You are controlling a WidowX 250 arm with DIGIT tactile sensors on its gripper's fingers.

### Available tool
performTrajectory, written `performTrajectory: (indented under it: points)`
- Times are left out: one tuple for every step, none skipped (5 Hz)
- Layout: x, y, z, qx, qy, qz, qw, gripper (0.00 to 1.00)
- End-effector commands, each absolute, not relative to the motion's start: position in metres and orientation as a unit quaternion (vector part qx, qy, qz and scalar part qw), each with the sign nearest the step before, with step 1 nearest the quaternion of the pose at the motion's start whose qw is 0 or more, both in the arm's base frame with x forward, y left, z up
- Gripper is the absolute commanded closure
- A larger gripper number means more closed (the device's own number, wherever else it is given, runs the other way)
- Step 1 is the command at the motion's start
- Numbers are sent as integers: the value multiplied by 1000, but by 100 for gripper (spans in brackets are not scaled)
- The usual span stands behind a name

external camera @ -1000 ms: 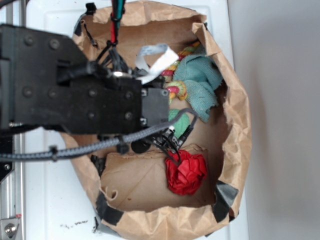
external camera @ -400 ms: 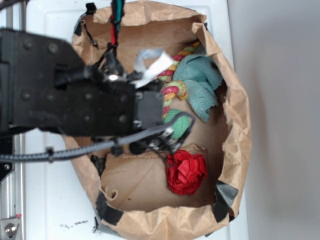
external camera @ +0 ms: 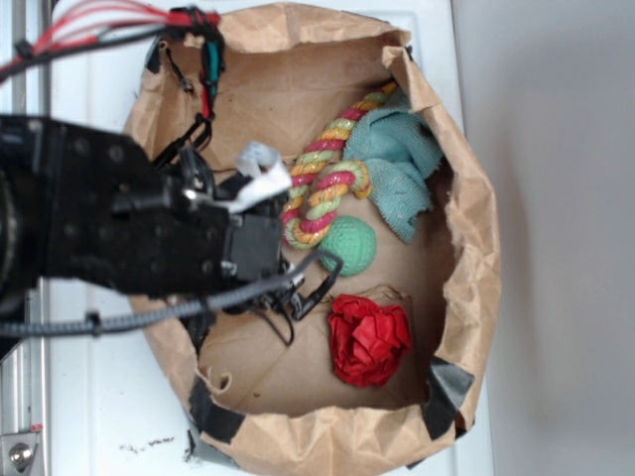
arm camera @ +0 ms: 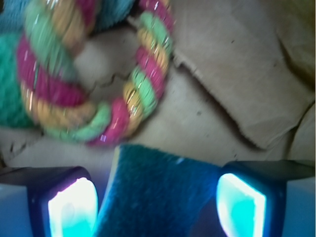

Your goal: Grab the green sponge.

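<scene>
Wrist view showed the tool (arm camera: 157, 200) with its two glowing pads spread apart and the green sponge (arm camera: 158, 197) lying between them. A thin yellow strip ran down the sponge's left edge. That edge sat close to the left pad (arm camera: 71, 207), while the other side reached up to the right pad (arm camera: 242, 205). Whether either pad was already touching the sponge could not be told, since the picture was blurred and cut off at the bottom. Just ahead of the tool lay a loop of rope (arm camera: 106, 94) twisted in pink, orange and green, apart from the sponge.

From the exterior view the sponge was hidden under the black arm (external camera: 139, 238), which reached into a brown paper bag (external camera: 466, 208) resting on the white desk (external camera: 99, 416). Beyond the tool's tip sat a light-green ball (external camera: 348, 245), farther off a teal rag (external camera: 399, 159), and to one side a red bow (external camera: 369, 339); none of these was the target.

As a judgement, the approach looked finished and the tool was lined up around the sponge. What remained was to press the pads together on it and lift it clear of the bag.
</scene>
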State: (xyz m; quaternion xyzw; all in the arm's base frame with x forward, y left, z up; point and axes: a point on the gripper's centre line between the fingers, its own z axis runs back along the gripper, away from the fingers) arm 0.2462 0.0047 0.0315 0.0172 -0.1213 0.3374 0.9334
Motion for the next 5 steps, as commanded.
performTrajectory:
  points:
    - [238,4,23,28,-107,316,942,0]
    - [231,5,19,44,-111,318,941,0]
    - [235,9,18,41,-113,327,938,100]
    - [239,14,27,39,-126,336,933,100]
    - [238,20,54,27,-160,317,934,100]
